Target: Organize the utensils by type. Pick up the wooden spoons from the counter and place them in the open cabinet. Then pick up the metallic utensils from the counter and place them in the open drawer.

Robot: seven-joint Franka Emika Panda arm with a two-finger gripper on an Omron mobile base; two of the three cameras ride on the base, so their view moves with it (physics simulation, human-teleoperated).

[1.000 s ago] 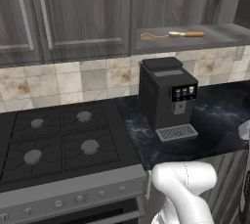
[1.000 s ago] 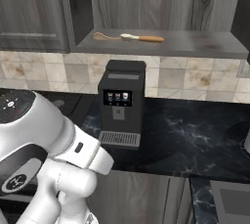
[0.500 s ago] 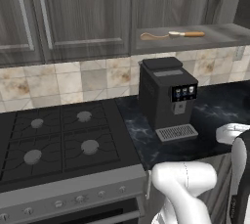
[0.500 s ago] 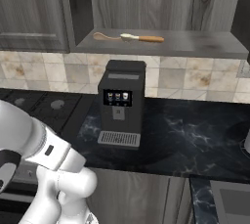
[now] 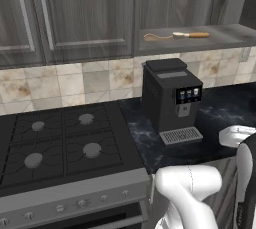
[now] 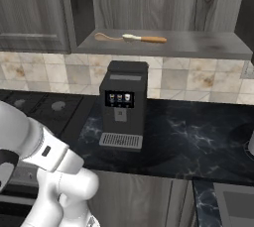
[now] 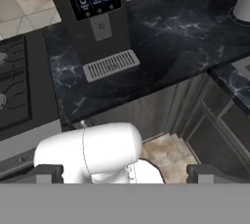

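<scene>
Watch the dark counter (image 6: 198, 141) first: could bump the tall coffee machine (image 6: 123, 104) there with a wide arm swing. Higher up, in the open cabinet (image 6: 198, 45), above that machine, find the wooden spoon (image 6: 106, 37) lying flat; could knock it off with a careless reach. Tool (image 7: 124, 172) up above counter level, spread wide, holding nothing.

End effector (image 7: 124, 173) spread wide, holding nothing.
</scene>
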